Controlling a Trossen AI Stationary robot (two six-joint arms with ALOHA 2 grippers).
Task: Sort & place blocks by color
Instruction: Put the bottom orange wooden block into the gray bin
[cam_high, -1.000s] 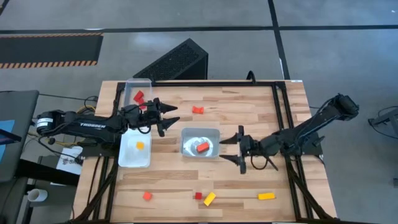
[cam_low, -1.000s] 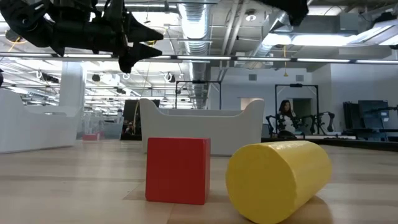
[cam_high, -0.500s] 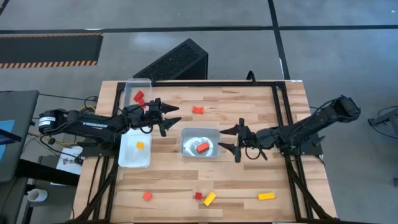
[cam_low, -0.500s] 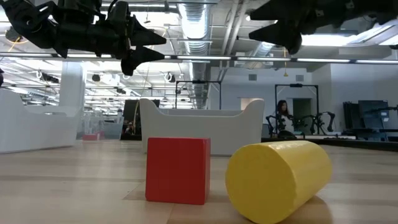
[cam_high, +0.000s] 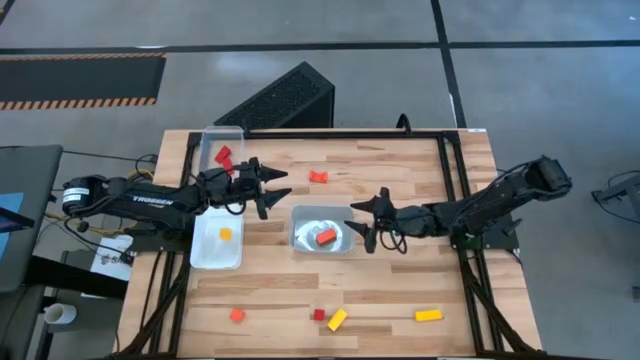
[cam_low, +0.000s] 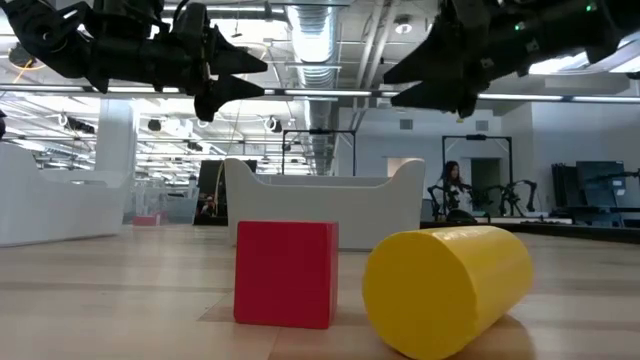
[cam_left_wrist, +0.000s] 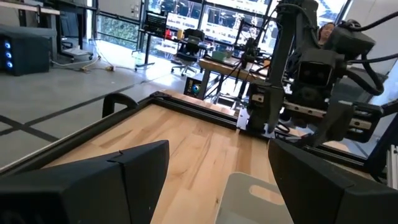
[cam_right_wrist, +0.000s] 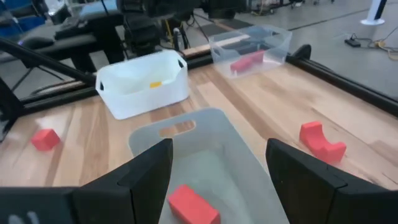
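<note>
One word reads — "TROSSEN", white lettering along the left arm (cam_high: 150, 200).

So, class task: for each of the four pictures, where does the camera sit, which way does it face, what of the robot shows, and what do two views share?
High view: overhead, straight down; table, both arms, left gripper, right gripper.
Low view: table height, level into the room; red cube, yellow cylinder, arms overhead.
Left wrist view: along the table toward the right arm; own fingers.
Right wrist view: above the middle tray; own fingers.
Shared: the middle tray's red block, high and right wrist views.
</note>
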